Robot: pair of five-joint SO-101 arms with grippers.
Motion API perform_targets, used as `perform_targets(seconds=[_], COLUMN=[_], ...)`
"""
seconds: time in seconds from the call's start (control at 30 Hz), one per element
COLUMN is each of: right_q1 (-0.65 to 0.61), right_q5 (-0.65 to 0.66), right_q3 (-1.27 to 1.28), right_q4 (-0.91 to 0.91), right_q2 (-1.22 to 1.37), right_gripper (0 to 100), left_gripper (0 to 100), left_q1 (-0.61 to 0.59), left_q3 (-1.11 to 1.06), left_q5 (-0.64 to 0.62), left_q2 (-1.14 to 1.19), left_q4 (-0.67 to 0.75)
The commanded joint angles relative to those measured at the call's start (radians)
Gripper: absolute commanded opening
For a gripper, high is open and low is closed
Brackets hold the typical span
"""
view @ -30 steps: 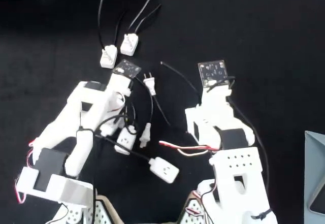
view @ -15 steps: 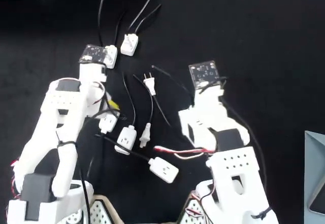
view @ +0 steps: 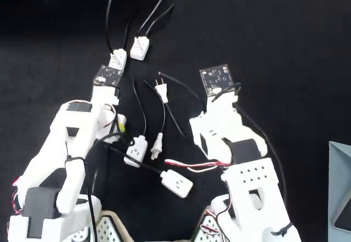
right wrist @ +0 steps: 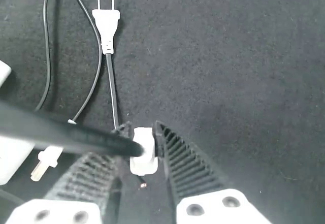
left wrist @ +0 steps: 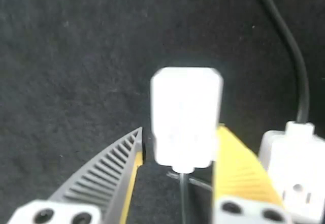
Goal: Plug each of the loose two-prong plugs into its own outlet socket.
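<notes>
Small white two-prong plug (right wrist: 143, 153) clamped in right gripper (right wrist: 142, 132) over black cloth table (view: 285, 44) – white rectangular outlet socket (left wrist: 187, 115) sits between left gripper (left wrist: 180, 130) jaws, slightly apart.
Best to pinch socket firm first, square prongs to slots, push straight – avoid snagging loose black cables (right wrist: 99, 51).

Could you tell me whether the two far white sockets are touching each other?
Apart: the high view shows bare black cloth between one socket and its neighbour.
</notes>
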State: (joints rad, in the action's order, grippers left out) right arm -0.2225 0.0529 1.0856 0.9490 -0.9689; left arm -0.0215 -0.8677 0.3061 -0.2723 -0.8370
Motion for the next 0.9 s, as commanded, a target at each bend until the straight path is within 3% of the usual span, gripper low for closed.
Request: perform_targets(seconds=[0.0, 0.17, 0.27, 0.37, 0.5, 0.7, 0.87], right_q1=[-0.011, -0.011, -0.011, -0.011, -0.011, -0.012, -0.091], right_q5=[0.006, 0.008, 0.008, 0.008, 0.008, 0.008, 0.003], right_q3=[-0.013, -0.012, -0.012, -0.012, -0.012, -0.022, -0.021], right_q4=[-0.018, -0.015, -0.015, -0.015, -0.015, -0.032, -0.135], right_q2=[-0.01, -0.01, -0.01, -0.01, -0.01, -0.01, 0.005], right_gripper=[1.2, 1.2, 1.2, 1.2, 1.2, 1.2, 1.2], left_gripper=[15, 15, 15, 20, 33, 32, 32], left_q1=[0.015, 0.008, 0.008, 0.005, -0.013, -0.111, -0.268], left_q3=[0.012, 0.022, 0.022, 0.038, 0.062, 0.142, 0.288], left_q5=[0.115, 0.39, 0.466, 0.454, 0.278, 0.192, 0.077], left_q2=[-0.02, -0.02, -0.02, -0.031, -0.034, -0.035, -0.035], left_q4=[0.026, 0.018, 0.023, 0.017, 0.017, 0.002, -0.157])
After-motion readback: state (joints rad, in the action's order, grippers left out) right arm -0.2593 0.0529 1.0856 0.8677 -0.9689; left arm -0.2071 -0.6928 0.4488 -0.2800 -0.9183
